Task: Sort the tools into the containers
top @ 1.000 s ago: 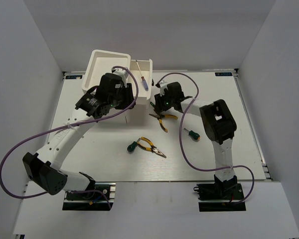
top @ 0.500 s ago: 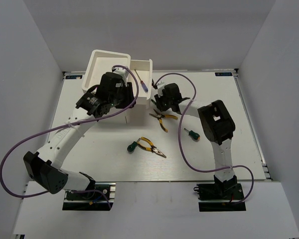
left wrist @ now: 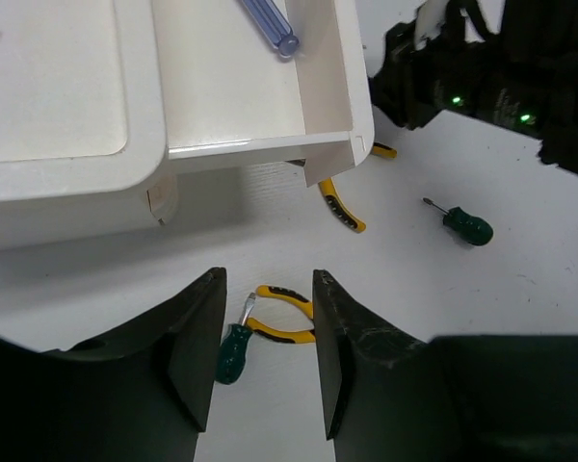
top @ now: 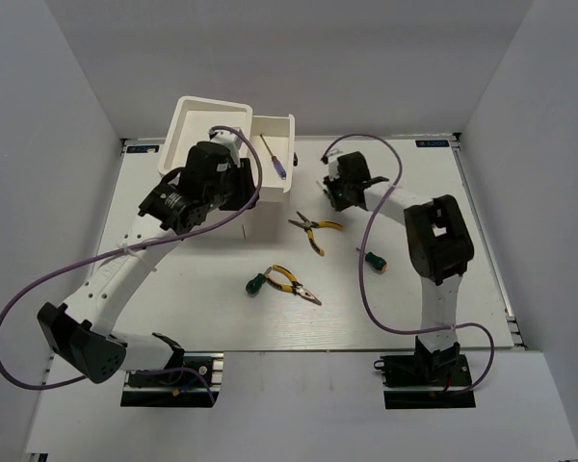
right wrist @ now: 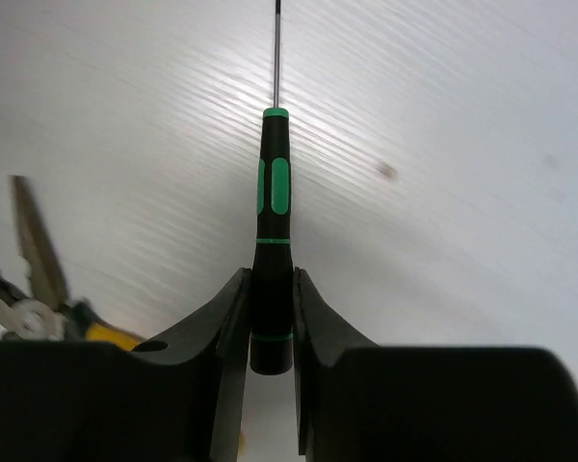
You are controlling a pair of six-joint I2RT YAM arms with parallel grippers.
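Tools, six counted: two pliers, two stubby green screwdrivers, two thin screwdrivers. Far pliers [top: 313, 228] and near pliers [top: 294, 283] flat on the bench [top: 462, 202], yellow-and-black handles, apart from each other. Left stubby green screwdriver [top: 255, 284] just beside the near pliers (touching or not, cannot tell). Right stubby green screwdriver [top: 371, 258] alone, to the right of both pliers. Purple-handled thin screwdriver [top: 276, 158] lying slanted inside the one open drawer [top: 273, 118]. Drawer sticking out from the right side of the single white box unit [top: 207, 120]. Dark-handled thin screwdriver [right wrist: 273, 231] (green accents on the grip) clamped between the jaws of the right gripper [right wrist: 270, 284], shaft pointing straight away over the bench; tip touching or not, cannot tell. Right gripper to the right of the drawer, apart from it, beyond the far pliers. Left gripper [left wrist: 267, 289] over the bench in front of the box unit, jaws apart, nothing held. Near pliers and left stubby green screwdriver visible on the bench below, through the gap between those jaws.
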